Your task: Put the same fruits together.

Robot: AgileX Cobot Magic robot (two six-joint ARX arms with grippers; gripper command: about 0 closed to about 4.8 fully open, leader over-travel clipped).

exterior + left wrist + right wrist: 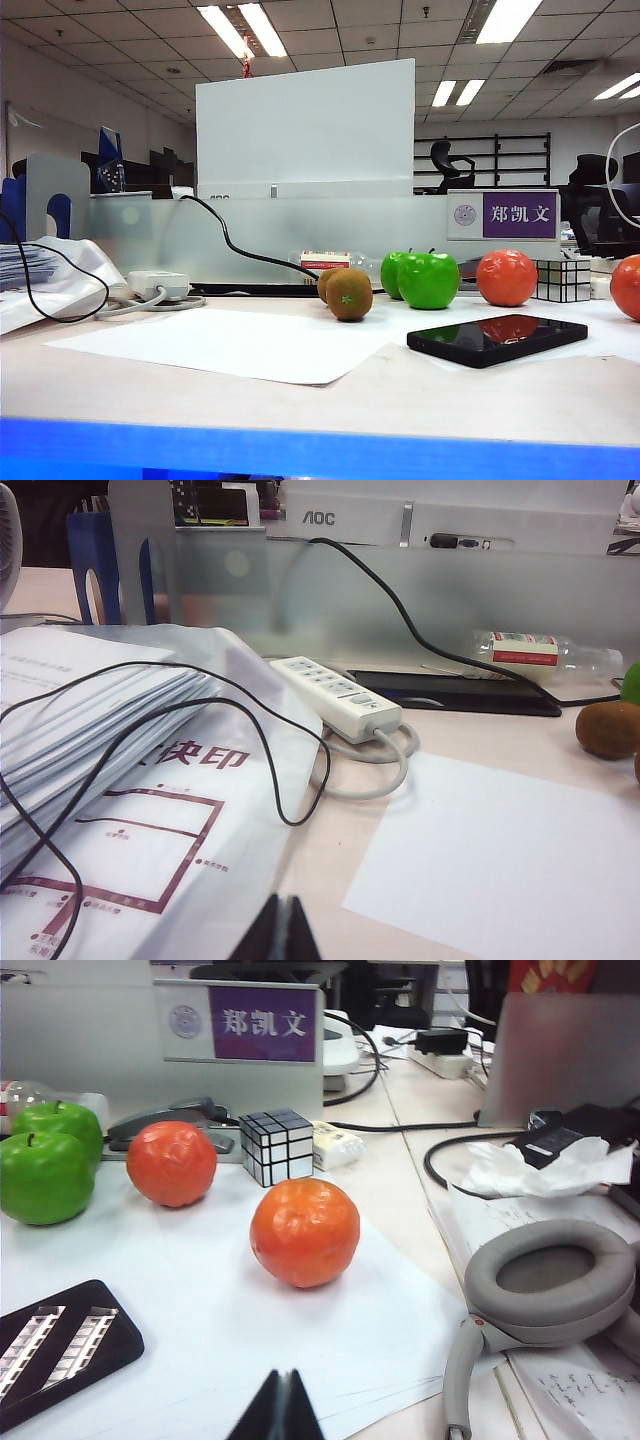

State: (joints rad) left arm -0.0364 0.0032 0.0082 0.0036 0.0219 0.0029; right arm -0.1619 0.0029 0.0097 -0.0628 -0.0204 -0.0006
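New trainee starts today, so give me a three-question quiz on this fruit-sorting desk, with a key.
1. True or false: the two green apples stand apart at opposite ends of the desk.
2. What lies between the two orange fruits at the back? A) the puzzle cube B) the phone C) the power strip
3. Fill in: both the left tool and the right tool are ____.

Key: 1 false, they sit side by side; 2 A; 3 shut, holding nothing.

An open-plan office is shown — ceiling light panels (238,28), a desk nameplate (503,214), monitor (305,125) and office chairs (450,166) are seen.
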